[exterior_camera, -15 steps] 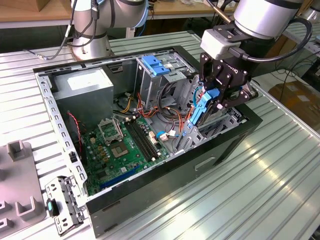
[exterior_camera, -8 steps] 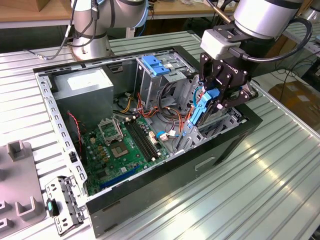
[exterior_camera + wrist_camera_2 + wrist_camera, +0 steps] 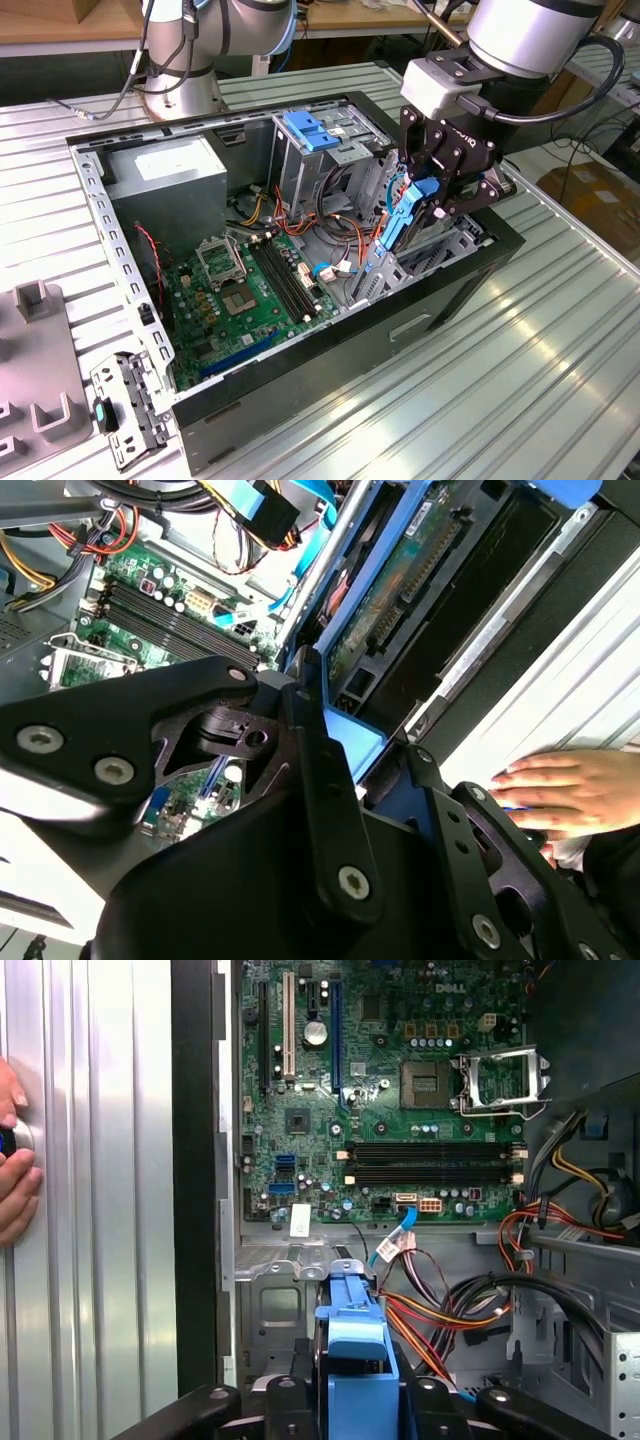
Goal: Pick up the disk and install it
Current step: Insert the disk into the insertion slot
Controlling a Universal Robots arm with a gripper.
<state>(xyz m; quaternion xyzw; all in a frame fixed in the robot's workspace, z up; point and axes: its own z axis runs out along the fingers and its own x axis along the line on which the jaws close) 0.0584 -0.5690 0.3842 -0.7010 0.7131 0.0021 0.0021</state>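
Over the computer case, at the end farthest from the grey power supply: end effector closed tight on the disk, fingers pinching the blue frame at one narrow end. The disk hangs on end, steeply tilted, with its lower edge down inside the case, beside the tall metal cage. Whether that edge touches the bay metal, I cannot tell. It is not seated.

Risks, as judged from this:
- The grip is on plastic, at the far end of a long, heavy body. Any sideways load at the lower edge could lever the disk round in the fingers or pull it free. A drop would land it inside the case, by the motherboard.
- With this tilt, the frame could jam against the bay sides inside the case rather than slide.
- Loose cables (orange, red and black) lie inside the case close to the disk. They could snag the frame or get pinched under it.
- A person's hand rests on the table just outside the case wall nearest the disk. A swing of the arm outward over that wall could strike it.
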